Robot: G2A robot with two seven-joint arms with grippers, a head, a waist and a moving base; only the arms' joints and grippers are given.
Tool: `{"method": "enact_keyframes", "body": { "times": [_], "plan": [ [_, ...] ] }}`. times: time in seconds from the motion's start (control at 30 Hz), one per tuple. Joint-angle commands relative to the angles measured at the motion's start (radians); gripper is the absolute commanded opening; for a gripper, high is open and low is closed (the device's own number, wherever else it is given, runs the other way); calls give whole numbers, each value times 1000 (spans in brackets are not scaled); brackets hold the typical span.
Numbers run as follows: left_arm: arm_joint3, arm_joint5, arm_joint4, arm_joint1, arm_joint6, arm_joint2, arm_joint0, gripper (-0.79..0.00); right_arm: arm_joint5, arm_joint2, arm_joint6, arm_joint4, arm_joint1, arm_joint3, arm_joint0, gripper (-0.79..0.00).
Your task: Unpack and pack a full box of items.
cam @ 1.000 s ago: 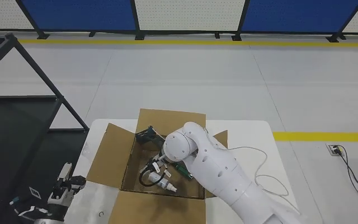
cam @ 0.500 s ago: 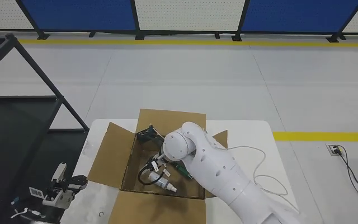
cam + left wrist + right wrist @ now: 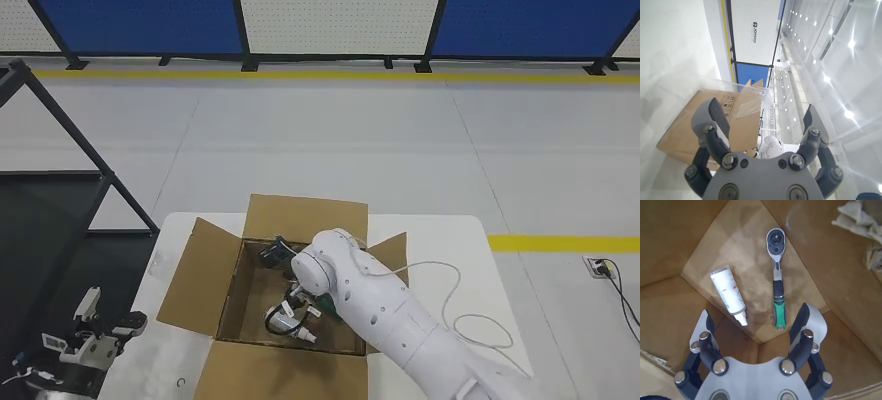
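Hovering wide-open, empty right gripper (image 3: pixel 755 309) in box (image 3: pixel 300 212) over spray bottle (image 3: pixel 728 292) and ratchet wrench (image 3: pixel 777 275) apparently awaiting unpacking, with left gripper (image 3: pixel 762 105) hanging open, empty at box's 8 o'clock.

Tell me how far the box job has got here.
Done: the box has its flaps open. In hand: the right gripper, open and empty, hangs inside the box above the ratchet wrench and the white bottle. To do: both lie on the box floor; the left gripper is open, away from the box.
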Motion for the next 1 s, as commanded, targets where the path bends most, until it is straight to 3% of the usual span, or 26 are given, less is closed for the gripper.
{"method": "enact_keyframes", "body": {
  "times": [0.0, 0.3, 0.6, 0.97],
  "plan": [
    [4, 5, -10, 2, -11, -8, -2, 0, -7, -11, -17, -15, -9, 38, 7, 0],
    [0, 4, -59, 7, -111, -20, 17, 0, -44, -79, -80, -89, -70, 171, 28, 0],
    [-1, -13, -34, 8, -113, -16, 26, 0, -44, -79, -80, -89, -70, 171, 28, 0],
    [-17, -20, -2, 11, -149, 8, 44, 0, -95, -80, -218, -148, -75, 238, 5, 0]
  ]
}}
